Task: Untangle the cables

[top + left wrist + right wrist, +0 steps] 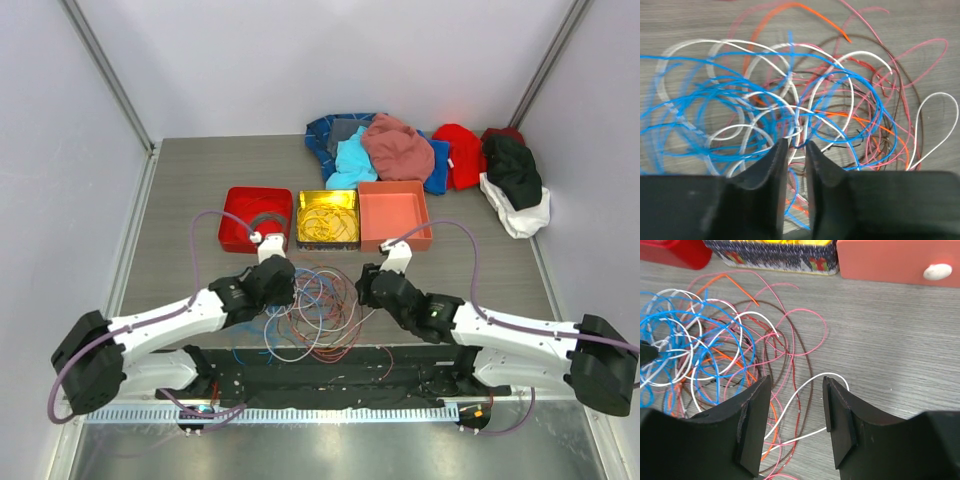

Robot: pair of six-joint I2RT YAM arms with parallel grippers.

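- The tangle of thin blue, white, pink, orange and brown cables point(318, 312) lies loose on the grey wood-grain table point(180, 200), at the middle of its near edge, between the two arms.
- The left gripper point(795, 150) sits over the blue and white loops with its fingers almost together; whether they pinch a wire cannot be told.
- The right gripper point(796, 385) hangs with fingers wide apart above a white loop at the tangle's right side.

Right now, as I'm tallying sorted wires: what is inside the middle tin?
Looped yellow wires fill the middle tin; they cover its floor only in part, so bare patches of it can be seen.
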